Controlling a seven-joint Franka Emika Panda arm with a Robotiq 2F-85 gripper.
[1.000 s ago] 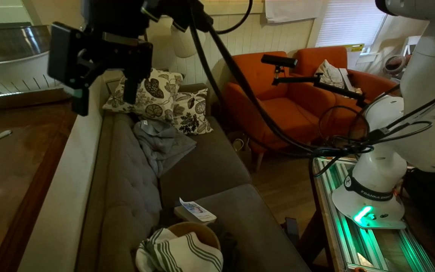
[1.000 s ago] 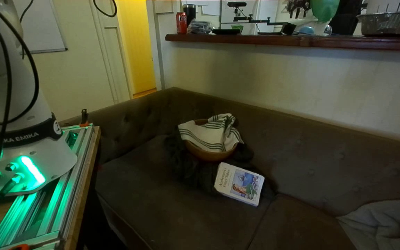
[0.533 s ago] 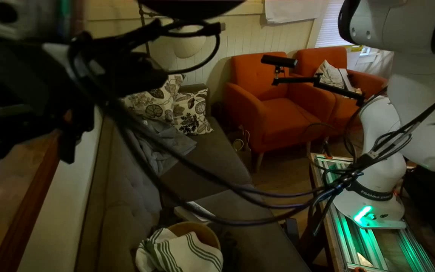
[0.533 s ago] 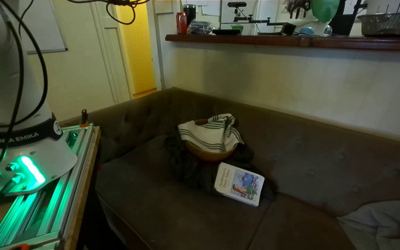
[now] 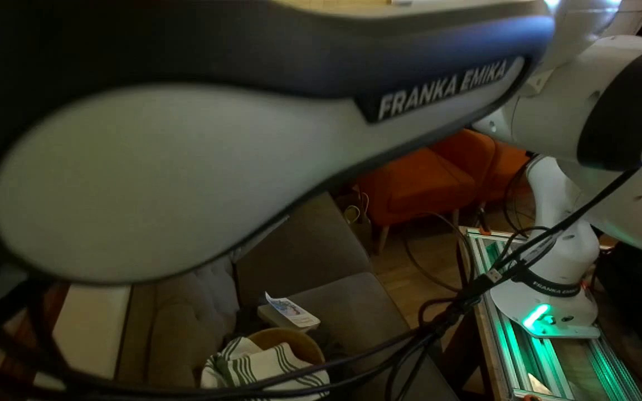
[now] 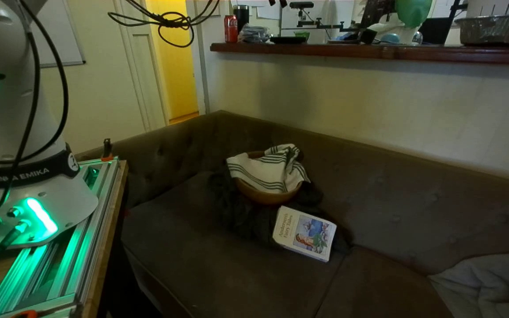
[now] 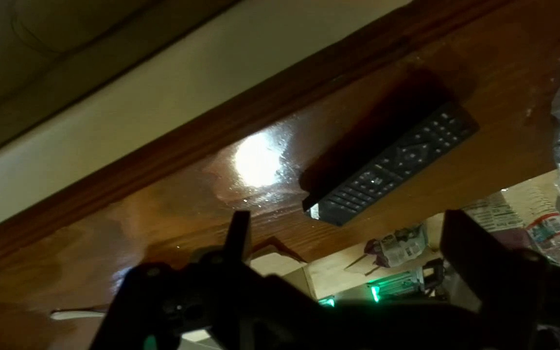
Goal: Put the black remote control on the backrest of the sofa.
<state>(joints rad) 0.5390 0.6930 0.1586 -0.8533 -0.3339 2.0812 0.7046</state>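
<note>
The black remote control lies flat on the brown wooden ledge in the wrist view. It also shows as a thin dark bar on the ledge in an exterior view. My gripper is open and empty, its fingers wide apart; the remote's near end appears between and beyond the fingertips, apart from them. Two dark tips at the top edge of an exterior view look like the fingers, above the ledge. The sofa's backrest runs below the ledge; it also shows in an exterior view.
On the ledge are a red can, a clear plastic bag close to the remote, and a foil pan. A bowl with a striped towel and a book lie on the sofa seat. Cables hang from the arm.
The arm has swung towards the ledge; its white link now fills much of an exterior view where the gripper showed before. The cable bundle has come lower. The remote has not moved.
</note>
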